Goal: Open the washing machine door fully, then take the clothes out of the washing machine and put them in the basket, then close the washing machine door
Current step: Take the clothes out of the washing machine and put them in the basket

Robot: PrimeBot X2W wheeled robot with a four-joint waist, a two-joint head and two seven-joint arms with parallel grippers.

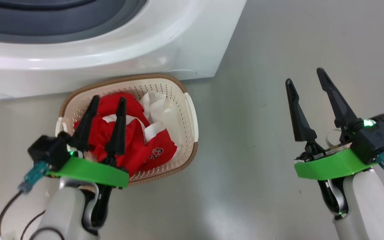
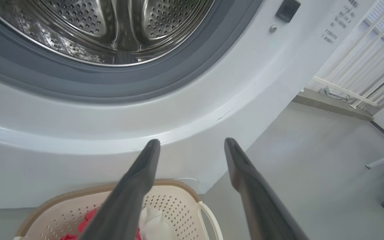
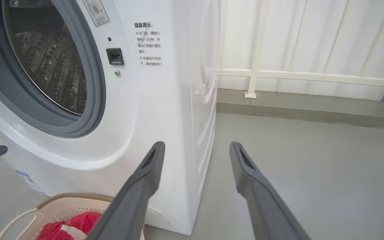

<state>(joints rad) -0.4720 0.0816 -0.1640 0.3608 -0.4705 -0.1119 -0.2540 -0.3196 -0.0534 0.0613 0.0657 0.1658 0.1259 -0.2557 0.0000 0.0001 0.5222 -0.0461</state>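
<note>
As clothes (image 1: 145,150) lie below, left end effector (image 1: 109,98) gapes.

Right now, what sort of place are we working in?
Most likely a home laundry corner or utility balcony: a white front-loading washing machine with its steel drum exposed, a basket of red and white clothes on the bare grey floor, and a pale railing behind.

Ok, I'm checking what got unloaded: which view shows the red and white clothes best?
The head view: the red and white clothes lie piled in the cream perforated basket, seen from above. Both wrist views catch scraps at their bottom edges.
</note>
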